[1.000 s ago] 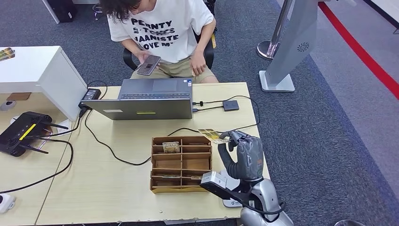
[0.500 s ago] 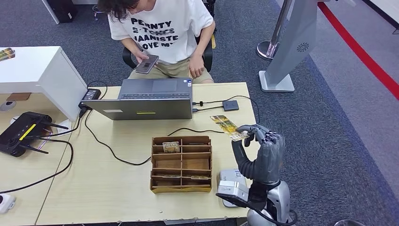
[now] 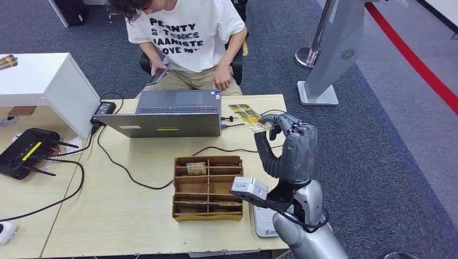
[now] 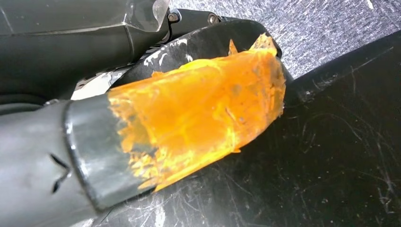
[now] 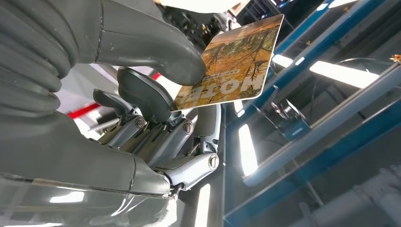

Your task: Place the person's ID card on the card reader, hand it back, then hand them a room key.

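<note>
My right hand is raised above the table's far right part and pinches a card with a yellow-brown forest picture between thumb and fingers. The card points toward the seated person. In the right wrist view the thumb presses the card against the fingers. The white card reader lies near the table's front edge, partly hidden by my right arm. A wooden organizer left of it holds cards in its slots. The left wrist view shows a grey part of my left hand wrapped in orange tape; how its fingers lie is unclear.
An open laptop stands between the person and the organizer, with cables running across the table. The person holds a phone in one hand; the other hand rests near the table's far edge. A black router sits at left.
My right hand has risen from beside the organizer and carried the card forward, toward the person. The person has tilted the phone.
</note>
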Controlling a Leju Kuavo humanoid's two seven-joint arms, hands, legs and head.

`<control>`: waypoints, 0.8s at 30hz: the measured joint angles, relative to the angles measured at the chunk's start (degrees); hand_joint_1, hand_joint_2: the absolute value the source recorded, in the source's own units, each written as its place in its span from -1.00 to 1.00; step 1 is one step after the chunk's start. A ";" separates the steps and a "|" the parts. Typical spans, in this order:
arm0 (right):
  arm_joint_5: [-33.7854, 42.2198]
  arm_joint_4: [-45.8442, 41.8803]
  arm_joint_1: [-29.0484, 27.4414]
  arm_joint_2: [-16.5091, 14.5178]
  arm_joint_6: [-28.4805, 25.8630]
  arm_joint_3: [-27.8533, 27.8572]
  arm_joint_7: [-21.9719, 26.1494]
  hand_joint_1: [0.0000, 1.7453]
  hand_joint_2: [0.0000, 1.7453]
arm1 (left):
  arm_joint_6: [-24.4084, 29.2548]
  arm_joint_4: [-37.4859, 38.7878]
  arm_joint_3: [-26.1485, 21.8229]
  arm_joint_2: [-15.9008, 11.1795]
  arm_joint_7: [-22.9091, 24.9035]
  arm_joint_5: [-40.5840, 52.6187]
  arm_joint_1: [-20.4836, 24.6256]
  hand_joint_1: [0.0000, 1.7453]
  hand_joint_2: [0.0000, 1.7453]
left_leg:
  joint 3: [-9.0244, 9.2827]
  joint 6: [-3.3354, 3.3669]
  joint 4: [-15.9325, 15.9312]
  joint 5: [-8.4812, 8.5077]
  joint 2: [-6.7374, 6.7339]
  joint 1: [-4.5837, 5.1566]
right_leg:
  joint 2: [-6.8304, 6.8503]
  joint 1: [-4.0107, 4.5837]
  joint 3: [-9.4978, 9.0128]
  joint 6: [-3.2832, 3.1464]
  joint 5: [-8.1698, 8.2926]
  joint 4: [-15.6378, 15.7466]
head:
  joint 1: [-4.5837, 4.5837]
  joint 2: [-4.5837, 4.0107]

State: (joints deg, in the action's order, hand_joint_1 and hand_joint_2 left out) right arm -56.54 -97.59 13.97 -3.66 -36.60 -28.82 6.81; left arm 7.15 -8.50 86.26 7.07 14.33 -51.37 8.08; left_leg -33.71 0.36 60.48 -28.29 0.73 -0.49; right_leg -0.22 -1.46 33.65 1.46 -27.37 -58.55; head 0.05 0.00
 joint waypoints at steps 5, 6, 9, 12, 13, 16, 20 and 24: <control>-3.02 4.53 5.82 -0.37 0.92 -0.51 -3.43 1.00 1.00 | -0.62 0.00 0.77 -0.01 0.46 1.64 0.33 -1.00 -1.00 | -0.01 0.00 0.00 0.01 0.01 0.00 | 0.00 0.00 0.01 0.00 0.01 -0.01 | 0.00 0.00; -3.66 5.62 7.05 -0.50 1.13 -0.52 -4.05 1.00 1.00 | -0.75 0.00 0.85 -0.01 0.58 2.06 0.42 -1.00 -1.00 | -0.01 0.00 0.00 0.01 0.02 0.00 | 0.00 0.00 0.01 0.00 0.01 -0.01 | 0.00 0.00; -5.20 8.91 10.27 -0.95 1.84 -0.51 -5.46 1.00 1.00 | -1.22 0.00 0.93 -0.01 0.91 3.32 0.72 -1.00 -1.00 | -0.01 0.00 0.00 0.01 0.03 0.00 | 0.01 0.00 0.01 0.00 0.01 -0.01 | 0.00 0.00; -6.43 12.44 13.26 -1.44 2.91 -0.27 -6.77 1.00 1.00 | -1.70 0.00 1.03 -0.01 1.27 4.73 1.08 -1.00 -1.00 | 0.00 -0.01 0.00 0.02 0.04 0.00 | 0.01 0.00 0.01 0.00 0.02 -0.01 | -0.01 0.00; -6.72 13.48 14.17 -1.59 3.21 -0.12 -7.05 1.00 1.00 | -1.81 0.00 1.08 -0.01 1.31 5.06 1.17 -1.00 -1.00 | 0.00 -0.01 0.00 0.02 0.04 0.00 | 0.01 0.00 0.01 0.00 0.02 -0.01 | 0.00 0.00; -7.10 15.67 15.88 -1.90 3.57 0.27 -7.33 1.00 1.00 | -2.01 0.00 1.25 -0.01 1.33 5.42 1.30 -1.00 -1.00 | -0.01 -0.01 0.00 0.02 0.07 0.00 | 0.02 0.00 0.01 -0.01 0.02 -0.01 | 0.01 0.00; -8.10 17.57 17.09 -2.23 3.92 0.56 -8.05 1.00 1.00 | -2.21 0.00 1.32 -0.01 1.40 6.03 1.38 -1.00 -1.00 | -0.02 -0.01 0.00 0.02 0.06 0.00 | 0.02 0.00 0.02 -0.01 0.02 -0.01 | 0.00 0.00; -10.90 20.98 19.48 -2.39 5.44 1.14 -10.28 1.00 1.00 | -2.79 0.00 1.33 -0.01 1.81 7.65 1.62 -1.00 -1.00 | -0.02 -0.01 0.00 0.02 0.06 0.01 | 0.02 -0.01 0.02 0.00 0.02 0.00 | 0.00 0.00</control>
State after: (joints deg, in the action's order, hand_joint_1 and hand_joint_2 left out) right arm -67.43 -76.61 33.45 -6.05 -31.16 -27.68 -3.48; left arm 4.35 -8.50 87.59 7.06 16.14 -43.71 9.70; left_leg -33.72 0.35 60.48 -28.27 0.79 -0.48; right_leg -0.20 -1.47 33.67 1.46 -27.35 -58.55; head 0.05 0.00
